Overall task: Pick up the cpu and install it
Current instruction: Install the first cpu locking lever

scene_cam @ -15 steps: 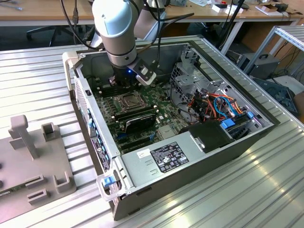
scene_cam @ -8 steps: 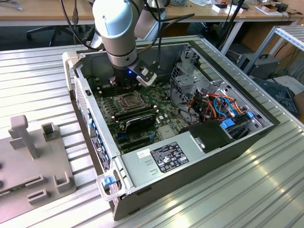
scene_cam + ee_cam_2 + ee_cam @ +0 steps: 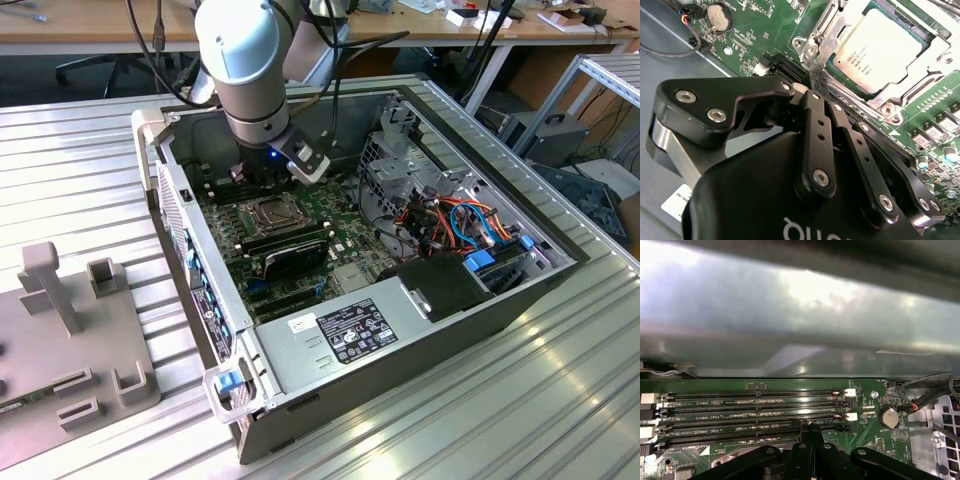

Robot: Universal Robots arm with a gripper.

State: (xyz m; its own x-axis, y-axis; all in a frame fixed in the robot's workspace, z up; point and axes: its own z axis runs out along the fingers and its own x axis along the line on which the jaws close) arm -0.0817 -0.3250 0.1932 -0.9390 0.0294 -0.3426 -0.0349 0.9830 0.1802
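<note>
One cpu [image 3: 879, 50] already sits in its socket frame [image 3: 812, 42] – your claw [image 3: 812, 82], pinched narrow and empty, hovers beside it; dipping could scrape the motherboard [image 3: 935, 107]

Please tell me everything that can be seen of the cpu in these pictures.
The cpu is a small flat square chip with a dull silver-grey metal top that carries faint print. It lies flat in its socket on the green motherboard, and the hinged metal frame lies over its edges. In the second wrist view the gripper is beside it, near one corner of the frame, not touching the chip and holding nothing.
</note>
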